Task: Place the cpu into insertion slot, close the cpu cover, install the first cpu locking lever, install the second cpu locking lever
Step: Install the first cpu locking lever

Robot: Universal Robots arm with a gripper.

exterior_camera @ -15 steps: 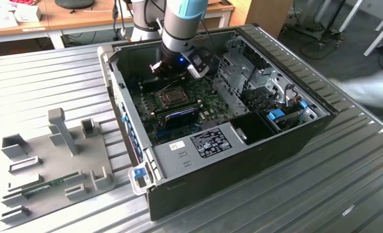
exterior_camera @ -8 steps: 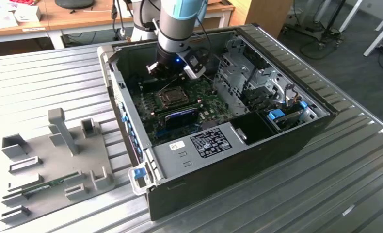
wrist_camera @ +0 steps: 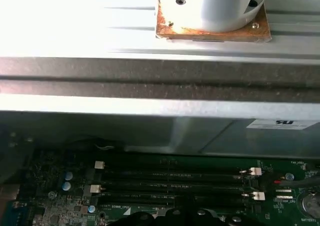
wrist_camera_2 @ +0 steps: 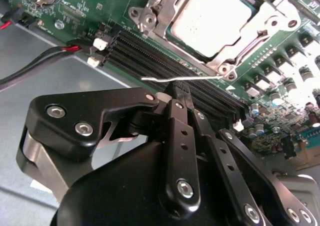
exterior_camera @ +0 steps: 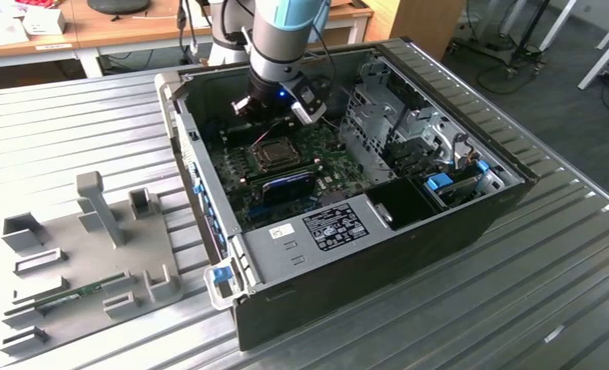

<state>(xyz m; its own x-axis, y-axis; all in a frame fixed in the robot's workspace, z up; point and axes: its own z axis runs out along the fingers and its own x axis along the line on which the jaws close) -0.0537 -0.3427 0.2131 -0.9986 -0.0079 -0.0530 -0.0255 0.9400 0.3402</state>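
Though fully closed, apparently empty, gripper [wrist_camera_2: 179, 92] beside locking lever [wrist_camera_2: 162, 78]; cpu [wrist_camera_2: 215, 18] beneath cpu cover [wrist_camera_2: 161, 17].

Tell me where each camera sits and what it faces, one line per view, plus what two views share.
Exterior view: high, off the arm, looking down into the open computer case; the arm and pincer show.
Second wrist view: on the wrist, looking past the pincer at the cpu under its cpu cover.
First wrist view: on the wrist, facing the memory slots and case wall.
Shared: both wrist views show the memory slots.
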